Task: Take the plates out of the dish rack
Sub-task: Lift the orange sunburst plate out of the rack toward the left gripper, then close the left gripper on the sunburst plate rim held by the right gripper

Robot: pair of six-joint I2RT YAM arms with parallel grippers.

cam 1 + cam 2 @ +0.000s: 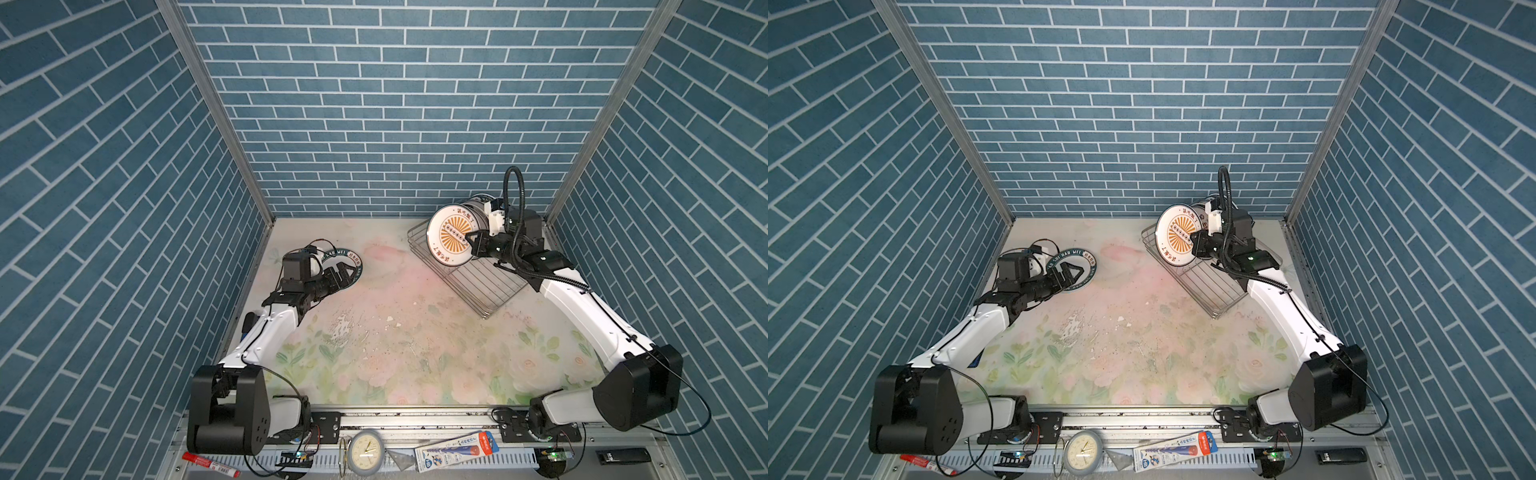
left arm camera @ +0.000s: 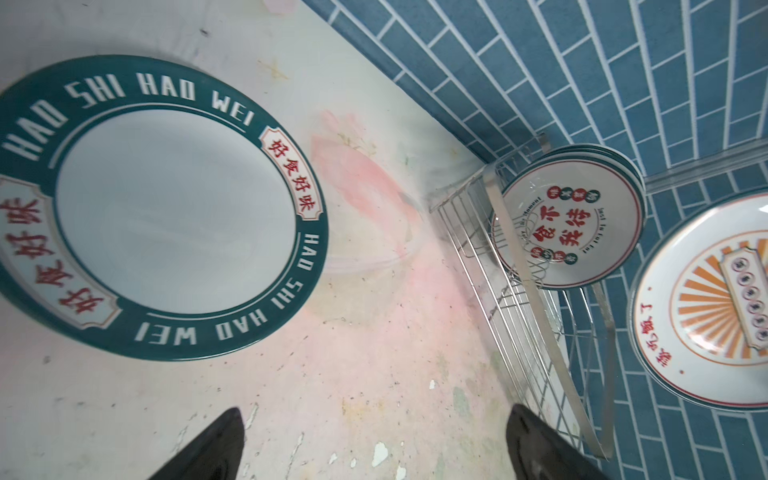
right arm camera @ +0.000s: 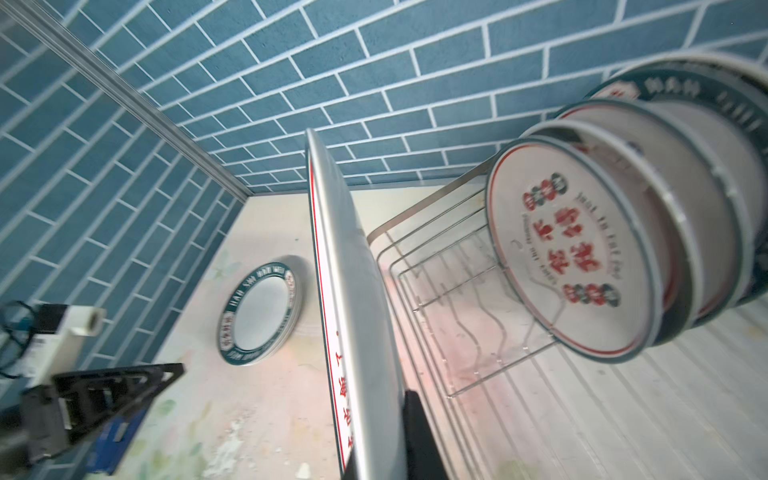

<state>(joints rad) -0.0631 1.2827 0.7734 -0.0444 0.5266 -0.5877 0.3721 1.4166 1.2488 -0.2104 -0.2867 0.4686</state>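
Orange sunburst plate (image 1: 452,237), clamped by right end effector (image 1: 472,242), half-hides racked plates (image 1: 480,211); left end effector (image 2: 376,409) gapes.

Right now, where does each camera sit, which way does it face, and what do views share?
Top views: high at the front, looking down toward the back wall; left arm and right arm show, left claw open near the green-rimmed plate, right claw shut on the sunburst plate above the dish rack.
Left wrist: low over the table, facing the rack; two fingertips show.
Right wrist: beside the held plate, facing the rack; one finger shows.
Shared: both plates and the rack.
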